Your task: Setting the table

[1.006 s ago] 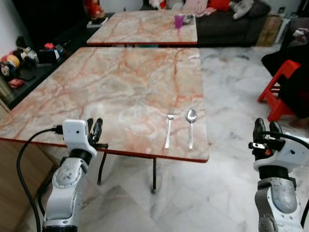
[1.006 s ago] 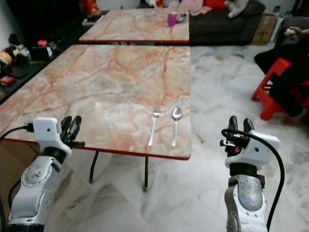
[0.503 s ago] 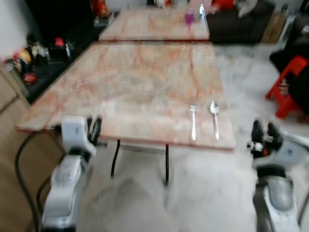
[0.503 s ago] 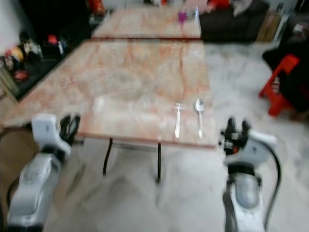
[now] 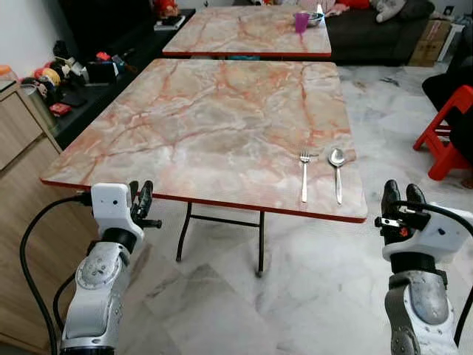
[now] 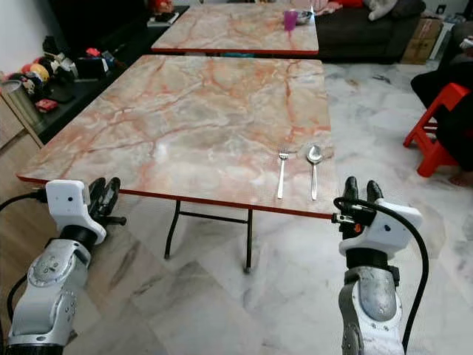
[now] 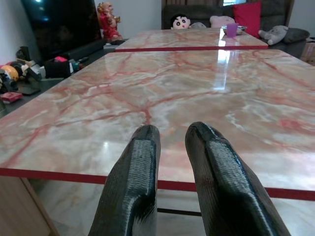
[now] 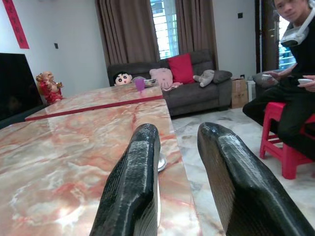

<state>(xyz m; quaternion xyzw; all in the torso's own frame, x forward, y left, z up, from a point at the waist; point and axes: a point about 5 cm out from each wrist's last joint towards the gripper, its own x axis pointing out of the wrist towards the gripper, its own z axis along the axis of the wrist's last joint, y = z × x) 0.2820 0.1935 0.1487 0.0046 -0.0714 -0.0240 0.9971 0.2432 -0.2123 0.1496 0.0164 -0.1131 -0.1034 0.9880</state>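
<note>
Standing at the near edge of the pink-and-orange marble-patterned square worktop (image 5: 207, 118), the robot held both arms up in front of it. Left gripper (image 5: 142, 201) sat at lower left of the left eye view, just below the worktop's red front edge, black fingers (image 7: 134, 182) a small gap apart and holding nothing. Right gripper (image 5: 399, 198) sat at lower right, off the worktop's near right corner over the grey marble floor (image 5: 310, 296), fingers (image 8: 135, 182) slightly apart, also empty. Silver metal fork (image 5: 304, 176) and silver metal spoon (image 5: 337, 172) lay side by side, handles pointing toward the robot, near the worktop's front right corner, centre-right of frame; fork on the left, spoon on the right, not touching. Second matching marble worktop (image 5: 244, 29) stood behind at top centre, with a small purple plastic cup (image 5: 301, 21) near its far right end. Red plastic chair (image 5: 447, 133) at right edge, with a seated person (image 8: 295, 64) on it in the right wrist view. Dark grey sofa (image 5: 369, 29) at top right.
</note>
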